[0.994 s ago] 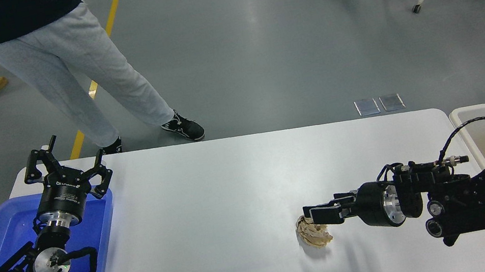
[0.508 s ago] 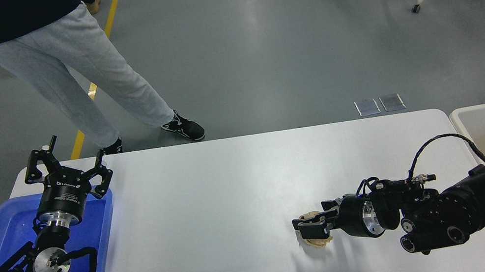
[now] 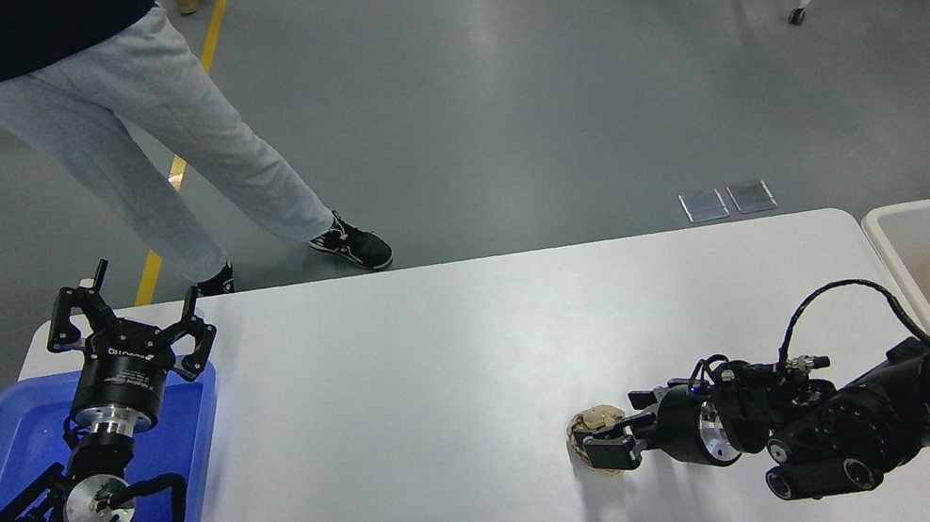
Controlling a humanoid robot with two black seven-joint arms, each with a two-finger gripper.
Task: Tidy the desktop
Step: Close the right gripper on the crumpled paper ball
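Note:
The white desktop [image 3: 410, 385] fills the middle of the head view. A crumpled tan paper wad [image 3: 594, 423] lies on it right of centre. My right gripper [image 3: 604, 439] reaches in low from the right, down at the desktop. Its fingers stand apart on either side of the wad, the near finger [image 3: 611, 452] in front of the wad's lower part. My left gripper [image 3: 127, 311] is open and empty, held above the far edge of the blue tray at the left.
A blue plastic tray [image 3: 19, 445] sits at the desktop's left end under my left arm. A beige-white bin [image 3: 885, 225] stands off the right end. A person in grey trousers [image 3: 148, 145] stands just beyond the far edge.
My right gripper has moved down, from above the wad to around it. The left arm has not moved.

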